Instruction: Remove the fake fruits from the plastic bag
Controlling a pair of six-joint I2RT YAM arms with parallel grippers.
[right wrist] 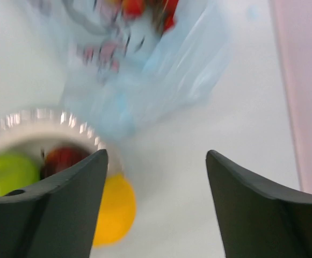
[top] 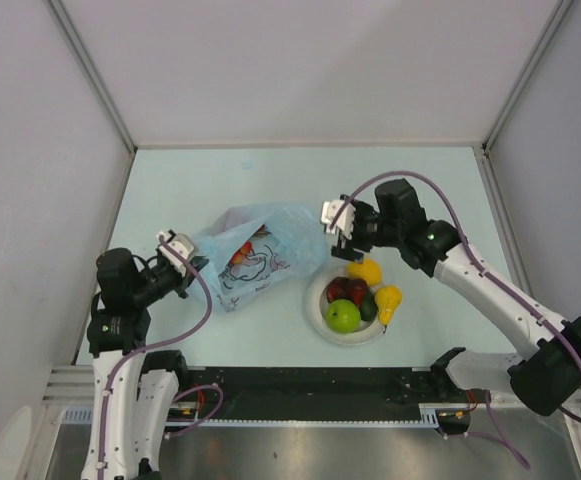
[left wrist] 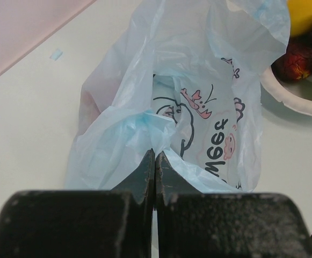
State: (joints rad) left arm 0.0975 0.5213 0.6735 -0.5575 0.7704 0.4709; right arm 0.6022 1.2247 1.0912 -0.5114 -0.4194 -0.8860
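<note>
The light-blue plastic bag (top: 260, 250) lies left of a white plate (top: 317, 318). Red grapes (top: 242, 252) show through the bag; the right wrist view also shows them (right wrist: 145, 8). On the plate are a green apple (top: 343, 316), a maroon fruit (top: 338, 290), an avocado (top: 368, 307), a lemon (top: 366, 271) and a pear (top: 388, 303). My left gripper (top: 185, 255) is shut on the bag's left edge (left wrist: 145, 129). My right gripper (top: 338, 232) is open and empty, hovering over the bag's right end, beside the lemon (right wrist: 113, 209).
The plate's rim (left wrist: 290, 97) touches the bag's right end. White walls enclose the table on the left, back and right. A black rail runs along the near edge between the arm bases.
</note>
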